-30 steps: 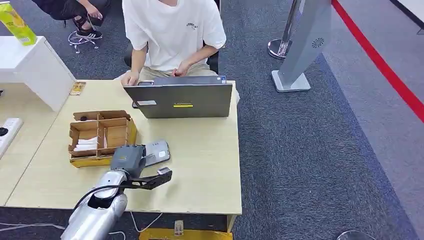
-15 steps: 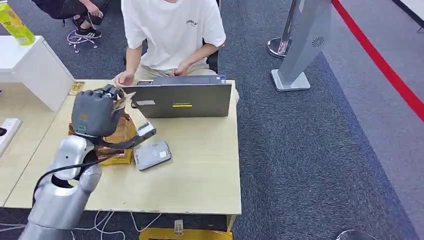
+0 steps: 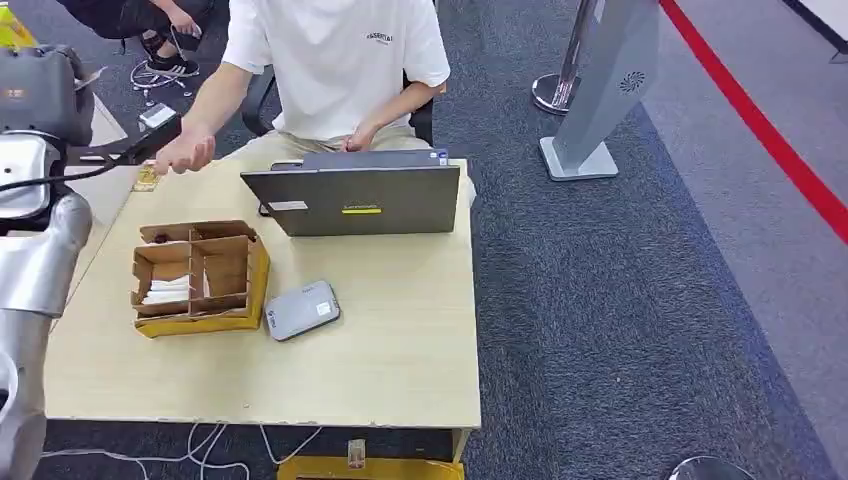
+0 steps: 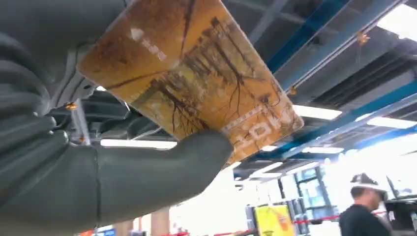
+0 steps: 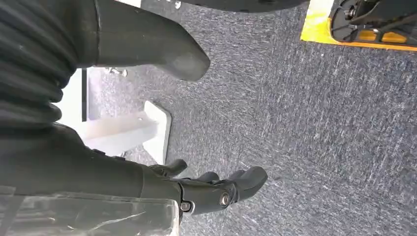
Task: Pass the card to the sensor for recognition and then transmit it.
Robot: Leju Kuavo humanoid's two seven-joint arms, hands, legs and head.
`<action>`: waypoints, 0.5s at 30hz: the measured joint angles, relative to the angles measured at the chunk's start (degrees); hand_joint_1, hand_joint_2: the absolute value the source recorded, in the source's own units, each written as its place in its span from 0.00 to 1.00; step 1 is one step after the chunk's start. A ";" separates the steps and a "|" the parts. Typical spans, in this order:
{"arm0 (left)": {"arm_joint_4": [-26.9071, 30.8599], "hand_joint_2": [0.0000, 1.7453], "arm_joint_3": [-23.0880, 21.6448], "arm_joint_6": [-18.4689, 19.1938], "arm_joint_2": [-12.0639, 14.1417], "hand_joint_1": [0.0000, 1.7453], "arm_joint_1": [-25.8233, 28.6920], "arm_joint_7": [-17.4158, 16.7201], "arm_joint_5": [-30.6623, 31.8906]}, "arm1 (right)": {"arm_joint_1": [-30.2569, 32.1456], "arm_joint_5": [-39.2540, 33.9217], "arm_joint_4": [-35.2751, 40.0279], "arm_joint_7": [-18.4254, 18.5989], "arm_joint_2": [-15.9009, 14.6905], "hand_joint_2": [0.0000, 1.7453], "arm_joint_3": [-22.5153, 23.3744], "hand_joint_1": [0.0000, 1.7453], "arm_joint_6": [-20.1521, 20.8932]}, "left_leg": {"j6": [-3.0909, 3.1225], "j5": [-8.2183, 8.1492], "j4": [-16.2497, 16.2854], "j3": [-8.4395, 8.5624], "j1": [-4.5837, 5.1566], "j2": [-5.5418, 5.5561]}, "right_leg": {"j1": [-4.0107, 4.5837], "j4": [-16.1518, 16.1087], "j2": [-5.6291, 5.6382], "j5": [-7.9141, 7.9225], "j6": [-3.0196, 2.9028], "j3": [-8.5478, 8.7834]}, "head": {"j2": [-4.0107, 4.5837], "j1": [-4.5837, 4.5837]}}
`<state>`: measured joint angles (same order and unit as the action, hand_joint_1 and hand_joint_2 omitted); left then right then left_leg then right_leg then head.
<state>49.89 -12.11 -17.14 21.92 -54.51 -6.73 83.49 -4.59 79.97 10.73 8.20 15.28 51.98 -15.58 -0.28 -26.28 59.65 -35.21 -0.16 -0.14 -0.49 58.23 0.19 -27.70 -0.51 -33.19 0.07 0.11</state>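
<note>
High at the ten o'clock corner of the head view, we see the left hand (image 3: 40, 85) raised well above the table (image 3: 400, 340), its silver arm rising along the left edge. In the left wrist view the left hand (image 4: 93, 167) pinches the card (image 4: 192, 78) between its thick thumb and the fingers behind it. The card is orange-brown with a dark tree pattern; its long axis runs out from the palm, its free end pointing away from the hand towards the ceiling lights.

A person's hand (image 3: 185, 152) reaches out just beside the raised hand, at about three o'clock from it.

In the right wrist view the right hand (image 5: 216, 189) hangs over the carpet, fingers loosely apart and holding nothing.

On the table, the cardboard box (image 3: 195, 275) has four compartments; one near compartment holds white cards, and we cannot tell what lies in the others. The grey sensor (image 3: 302, 310) lies just beside the box at four o'clock. A laptop (image 3: 355, 200) stands at twelve o'clock.
</note>
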 joint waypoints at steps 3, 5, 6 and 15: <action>-5.17 1.00 0.00 -0.67 -0.02 1.00 -2.39 -1.31 -0.02 | -0.17 0.00 0.00 -0.02 0.00 1.00 -0.17 0.00 0.00 | 0.00 -0.01 0.00 -0.02 0.01 -0.01 | -0.01 0.00 0.01 0.00 0.00 -0.01 | 0.00 0.00; -7.11 1.00 0.00 -0.85 -0.11 1.00 -3.17 -1.66 -0.11 | -0.12 0.00 0.00 -0.02 0.00 1.00 -0.17 0.00 0.02 | 0.00 -0.01 0.00 -0.03 0.01 -0.01 | -0.01 -0.01 0.01 0.00 0.00 -0.02 | 0.00 0.00; -7.83 1.00 0.00 -0.85 -0.13 1.00 -3.46 -1.66 -0.13 | -0.12 0.00 0.00 -0.02 0.00 1.00 -0.20 0.00 0.02 | 0.00 -0.01 0.00 -0.03 0.01 0.00 | -0.01 -0.02 0.01 -0.01 0.00 -0.02 | 0.00 0.02; -11.38 1.00 0.00 -1.33 -0.42 0.00 -4.72 -1.68 -1.18 | -0.14 0.00 0.00 -0.02 0.00 1.00 -0.22 0.00 0.09 | 0.00 0.00 0.00 -0.03 0.00 0.01 | 0.00 0.01 0.00 0.00 0.00 -0.02 | 0.00 0.02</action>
<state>38.51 -12.11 -18.47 21.51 -59.23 -8.41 82.31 -4.72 79.97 10.73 8.17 15.28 51.76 -15.50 -0.28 -26.28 59.65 -35.24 -0.15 -0.13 -0.50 58.24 0.19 -27.70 -0.51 -33.21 0.07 0.13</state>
